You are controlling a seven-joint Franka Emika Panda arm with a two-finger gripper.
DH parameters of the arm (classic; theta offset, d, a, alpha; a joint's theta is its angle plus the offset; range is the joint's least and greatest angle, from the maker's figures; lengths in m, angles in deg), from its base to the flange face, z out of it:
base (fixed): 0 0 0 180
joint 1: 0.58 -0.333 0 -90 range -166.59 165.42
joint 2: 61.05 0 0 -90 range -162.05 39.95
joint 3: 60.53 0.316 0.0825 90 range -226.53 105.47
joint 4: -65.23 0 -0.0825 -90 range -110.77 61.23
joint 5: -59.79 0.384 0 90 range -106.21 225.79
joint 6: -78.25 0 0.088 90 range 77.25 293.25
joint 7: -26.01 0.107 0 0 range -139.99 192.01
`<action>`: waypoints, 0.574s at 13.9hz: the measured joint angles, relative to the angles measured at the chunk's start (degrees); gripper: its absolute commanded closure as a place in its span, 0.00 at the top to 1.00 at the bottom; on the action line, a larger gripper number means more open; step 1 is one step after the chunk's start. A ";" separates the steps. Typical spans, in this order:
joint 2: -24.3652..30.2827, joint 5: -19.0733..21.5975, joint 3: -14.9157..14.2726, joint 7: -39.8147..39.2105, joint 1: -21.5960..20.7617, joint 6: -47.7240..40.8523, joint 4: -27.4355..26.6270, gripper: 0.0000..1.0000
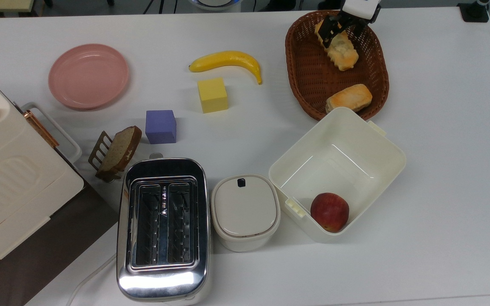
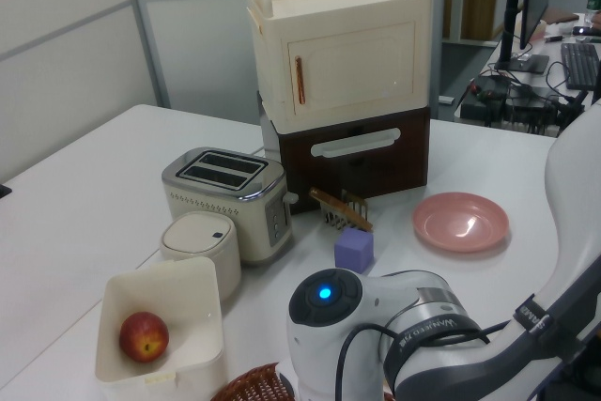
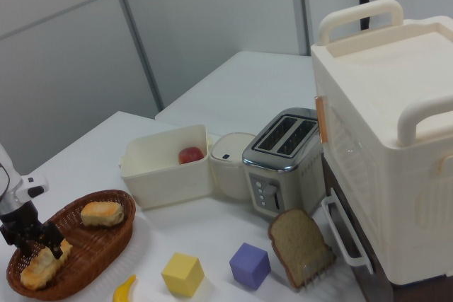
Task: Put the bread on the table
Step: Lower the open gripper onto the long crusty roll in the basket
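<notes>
The bread (image 1: 342, 53), a long golden loaf with a pale crumbly top, lies in the brown wicker basket (image 1: 291, 63) at the top view's upper right. My gripper (image 1: 339, 29) is down over the loaf's far end, open, with one finger on each side of it. In the right view the gripper (image 3: 33, 245) stands on the bread (image 3: 41, 265) at the basket's (image 3: 85, 263) left end. The white table (image 1: 440, 127) lies bare to the basket's right in the top view.
A short bun (image 1: 349, 97) shares the basket. An open white box (image 1: 391, 148) holding an apple (image 1: 329, 211) touches the basket's near rim. A banana (image 1: 228, 60), yellow cube (image 1: 212, 94), purple cube (image 1: 160, 126), pink plate (image 1: 88, 75) and toaster (image 1: 163, 227) lie further left.
</notes>
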 measured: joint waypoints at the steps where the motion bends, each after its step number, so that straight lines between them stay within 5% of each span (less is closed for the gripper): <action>1: -0.17 -0.10 0.00 0.00 0.00 0.00 -0.13 1.00; 2: -0.48 -0.17 0.00 0.00 0.00 0.00 -0.17 1.00; 3: -0.74 -0.37 0.00 0.00 0.02 0.37 -0.18 0.75; 4: -0.88 -0.46 0.00 0.00 0.04 0.61 -0.19 0.25; 5: -1.01 -0.79 0.00 0.00 0.04 0.62 -0.23 0.05; 8: -1.38 -3.56 0.01 3.67 -0.01 0.67 -0.26 0.01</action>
